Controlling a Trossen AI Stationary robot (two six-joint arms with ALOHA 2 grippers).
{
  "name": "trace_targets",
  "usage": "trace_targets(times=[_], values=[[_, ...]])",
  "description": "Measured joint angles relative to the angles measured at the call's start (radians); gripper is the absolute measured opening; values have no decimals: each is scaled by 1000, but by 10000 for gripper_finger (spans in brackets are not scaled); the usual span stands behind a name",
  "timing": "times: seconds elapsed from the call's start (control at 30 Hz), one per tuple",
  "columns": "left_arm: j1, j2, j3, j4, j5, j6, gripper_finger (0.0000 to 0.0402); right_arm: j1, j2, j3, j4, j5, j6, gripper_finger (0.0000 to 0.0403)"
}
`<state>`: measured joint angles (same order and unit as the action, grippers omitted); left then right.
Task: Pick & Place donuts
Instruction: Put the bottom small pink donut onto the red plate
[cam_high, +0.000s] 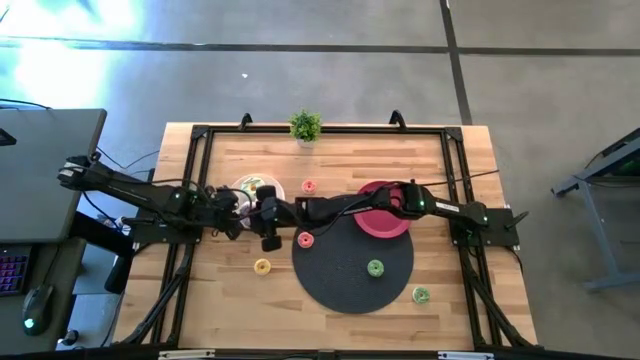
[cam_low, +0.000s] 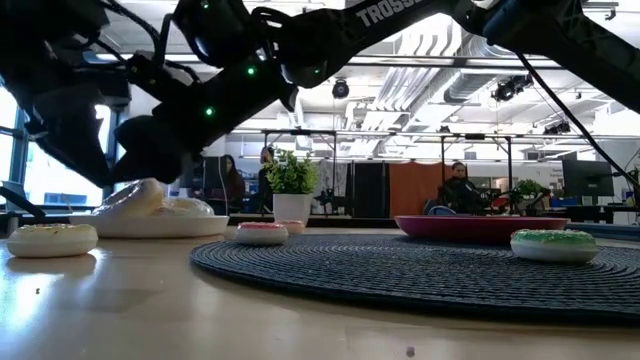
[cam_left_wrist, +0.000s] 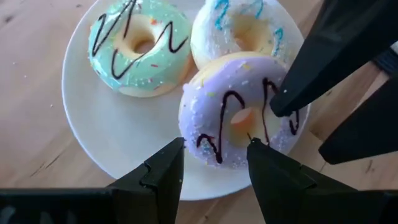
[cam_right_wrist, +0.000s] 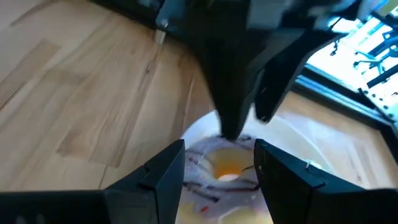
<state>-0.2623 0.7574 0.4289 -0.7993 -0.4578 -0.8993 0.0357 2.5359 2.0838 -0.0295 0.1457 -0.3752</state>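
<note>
A white plate (cam_left_wrist: 112, 143) holds three donuts: a green-frosted one (cam_left_wrist: 118, 62), a white one with blue drizzle (cam_left_wrist: 214, 37) and a lavender one with dark drizzle (cam_left_wrist: 211, 112). My left gripper (cam_left_wrist: 215, 144) hovers open just over the lavender donut's edge. My right gripper (cam_right_wrist: 219, 149) is open above the same lavender donut (cam_right_wrist: 202, 167), its fingers beside the left one's. From above, both grippers (cam_high: 250, 200) (cam_high: 275, 207) meet at the white plate (cam_high: 243, 184). Loose donuts lie around: pink (cam_high: 309, 186), pink-red (cam_high: 305, 239), yellow (cam_high: 262, 266), green (cam_high: 375, 267) and green (cam_high: 420, 294).
A pink-red plate (cam_high: 390, 225) sits under the right arm at the edge of a dark round mat (cam_high: 340, 275). A small potted plant (cam_high: 305, 127) stands at the table's far edge. People sit in the room beyond the table.
</note>
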Motion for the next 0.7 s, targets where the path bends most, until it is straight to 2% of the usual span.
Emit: trace_targets(times=[0.13,0.2,0.43,0.7], values=[[0,0,-18,-9,-1,-26,168,2,-5,0,14,5,-2,182],[0,-1,-18,-12,-2,-30,168,9,-17,0,-14,41,-15,183],[0,-1,-18,24,-5,4,168,59,-156,0,-378,241,-54,183],[0,-1,-18,215,-28,116,168,118,-358,0,-811,249,101,183]])
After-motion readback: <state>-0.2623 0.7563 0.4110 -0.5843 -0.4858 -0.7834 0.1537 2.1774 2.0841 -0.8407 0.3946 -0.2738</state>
